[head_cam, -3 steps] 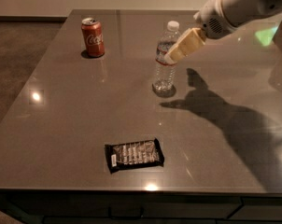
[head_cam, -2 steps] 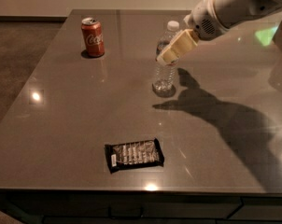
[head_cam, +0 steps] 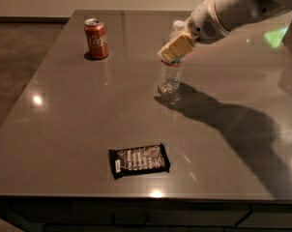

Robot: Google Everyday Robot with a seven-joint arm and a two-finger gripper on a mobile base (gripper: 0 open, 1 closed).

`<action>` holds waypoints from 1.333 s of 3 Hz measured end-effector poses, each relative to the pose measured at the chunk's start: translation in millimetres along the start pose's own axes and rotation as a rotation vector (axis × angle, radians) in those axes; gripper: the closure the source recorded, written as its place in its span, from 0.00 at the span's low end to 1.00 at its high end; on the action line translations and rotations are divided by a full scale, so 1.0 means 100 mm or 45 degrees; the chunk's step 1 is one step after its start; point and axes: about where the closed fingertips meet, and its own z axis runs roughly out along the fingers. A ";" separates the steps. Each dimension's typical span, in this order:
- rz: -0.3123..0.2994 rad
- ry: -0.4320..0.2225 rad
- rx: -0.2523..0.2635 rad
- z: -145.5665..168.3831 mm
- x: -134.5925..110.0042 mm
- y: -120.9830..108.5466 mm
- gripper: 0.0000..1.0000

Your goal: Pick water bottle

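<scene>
The water bottle (head_cam: 170,77) is clear plastic with a white cap. It stands upright on the grey table (head_cam: 78,129), right of centre toward the back. My gripper (head_cam: 175,48) comes in from the upper right on a white arm (head_cam: 233,8). Its tan end lies across the bottle's upper part, just under the cap. The bottle's base rests on the table.
A red Coca-Cola can (head_cam: 96,38) stands at the back left. A dark snack-bar wrapper (head_cam: 138,160) lies flat near the front edge. The arm's shadow falls across the right of the table. The floor lies beyond the left edge.
My gripper has moved left and slightly down, from beside the bottle's right side to across its upper part. The bottle, can and wrapper have not moved.
</scene>
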 end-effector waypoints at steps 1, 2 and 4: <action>-0.020 -0.029 -0.016 -0.09 -0.12 0.01 0.79; -0.063 -0.067 -0.008 -0.28 -0.31 -0.02 0.99; -0.161 -0.098 0.018 -0.68 -0.69 -0.09 1.00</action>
